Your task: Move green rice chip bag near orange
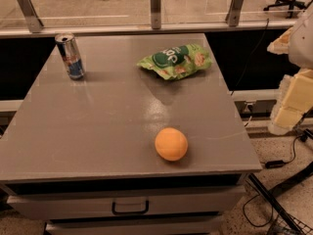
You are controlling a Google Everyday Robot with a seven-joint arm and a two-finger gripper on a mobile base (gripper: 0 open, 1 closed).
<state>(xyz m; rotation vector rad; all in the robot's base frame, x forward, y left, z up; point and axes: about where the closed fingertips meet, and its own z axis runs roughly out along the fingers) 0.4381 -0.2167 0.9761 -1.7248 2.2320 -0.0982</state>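
Observation:
The green rice chip bag (175,60) lies flat on the far right part of the grey table top (98,126), its dark green oval facing up. The orange (171,144) sits near the table's front edge, right of centre, well apart from the bag. My gripper (288,104) hangs at the right edge of the view, beyond the table's right side and away from both objects. It holds nothing that I can see.
A slim silver-blue can (70,56) stands upright at the far left corner of the table. A drawer with a handle (130,207) is under the front edge. A railing with glass runs behind the table. Cables lie on the floor at right.

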